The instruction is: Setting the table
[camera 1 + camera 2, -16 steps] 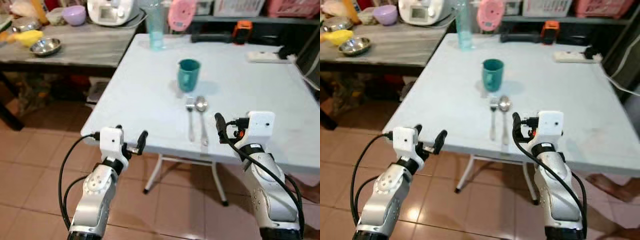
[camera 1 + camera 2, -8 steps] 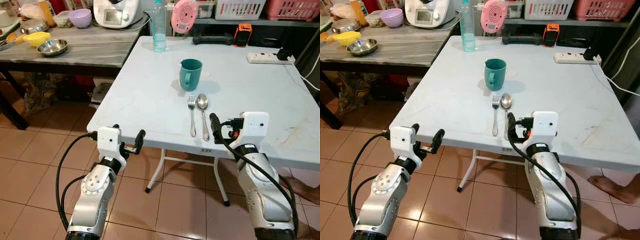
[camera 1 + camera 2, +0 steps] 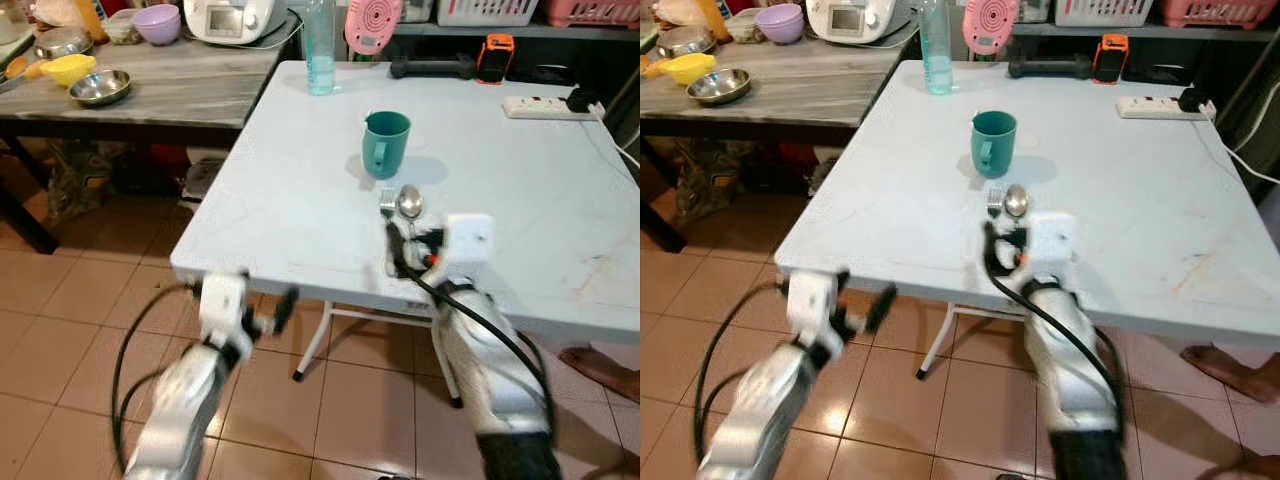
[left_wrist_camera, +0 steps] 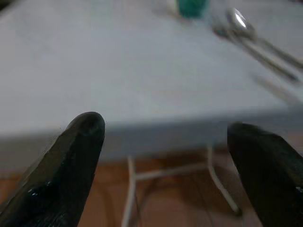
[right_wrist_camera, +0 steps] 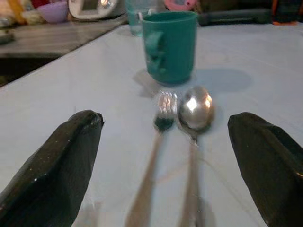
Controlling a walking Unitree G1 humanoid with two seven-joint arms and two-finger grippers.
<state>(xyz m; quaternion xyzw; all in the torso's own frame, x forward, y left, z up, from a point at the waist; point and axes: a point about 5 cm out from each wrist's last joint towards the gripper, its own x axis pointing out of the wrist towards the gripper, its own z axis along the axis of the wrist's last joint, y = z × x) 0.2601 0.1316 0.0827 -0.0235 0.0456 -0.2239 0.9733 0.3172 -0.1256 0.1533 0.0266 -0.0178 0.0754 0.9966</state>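
My two arms are silver, rounded metal shells, both smeared by motion blur. Each wrist carries a white boxy camera housing. A black cable loops wide off my left arm at about 9 o'clock of its wrist, and another black cable runs along my right forearm, beside a small orange-red spot on its housing. My left pincer [image 3: 262, 312] and right pincer [image 5: 165, 161] each have two long, glossy black fingers [image 4: 71, 156] with blunt, rounded tips, wide apart.
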